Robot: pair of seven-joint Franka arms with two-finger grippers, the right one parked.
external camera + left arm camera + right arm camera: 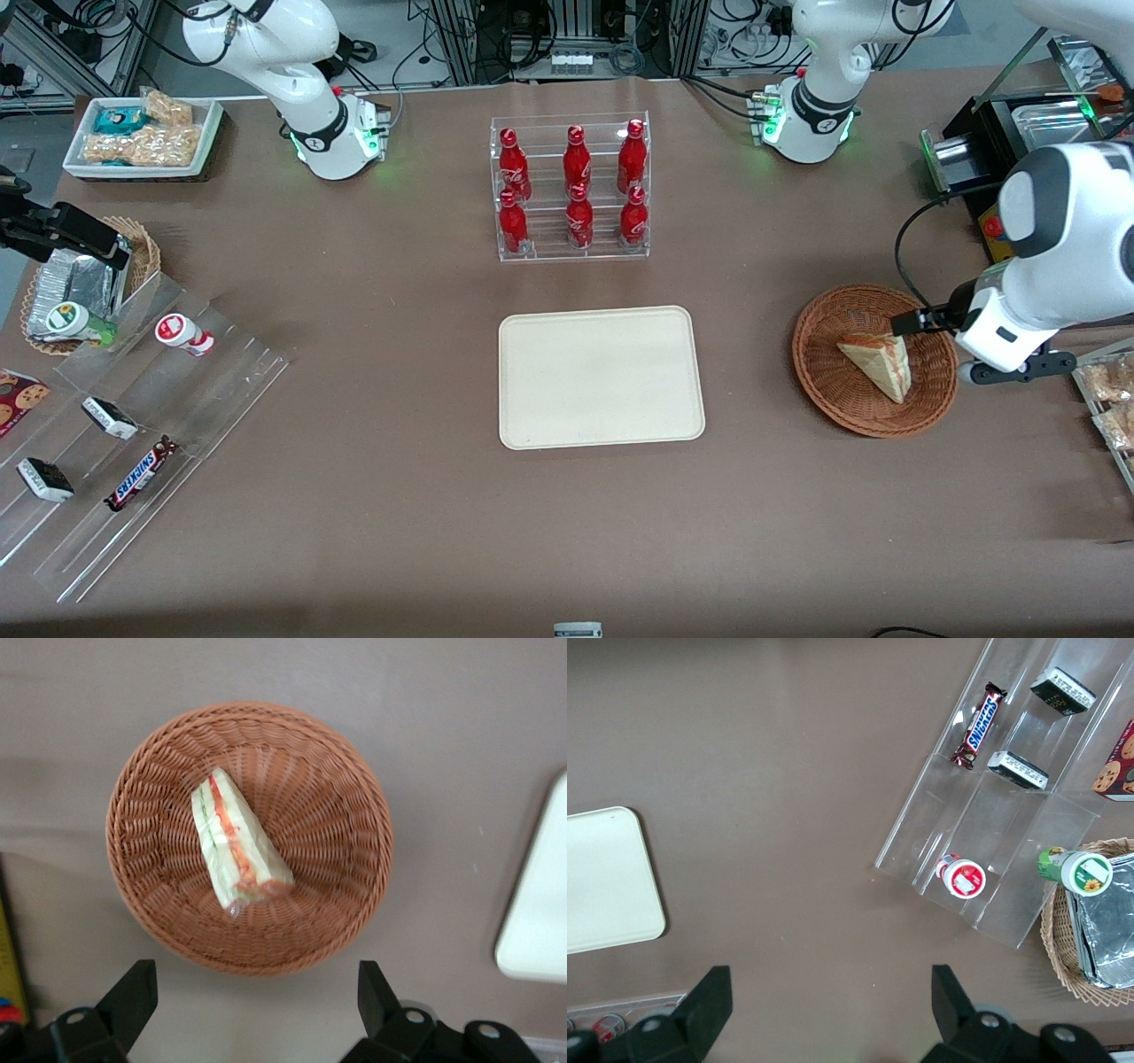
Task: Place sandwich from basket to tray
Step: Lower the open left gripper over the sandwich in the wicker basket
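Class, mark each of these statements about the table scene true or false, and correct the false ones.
1. The triangular wrapped sandwich lies in the round brown wicker basket. True.
2. The flat cream rectangular tray already holds a sandwich. False: it is bare.
3. The left arm's gripper is above the basket's edge, fingers open. True.
4. The gripper grips the sandwich. False: it holds nothing.
5. The clear rack holds six red bottles. True.
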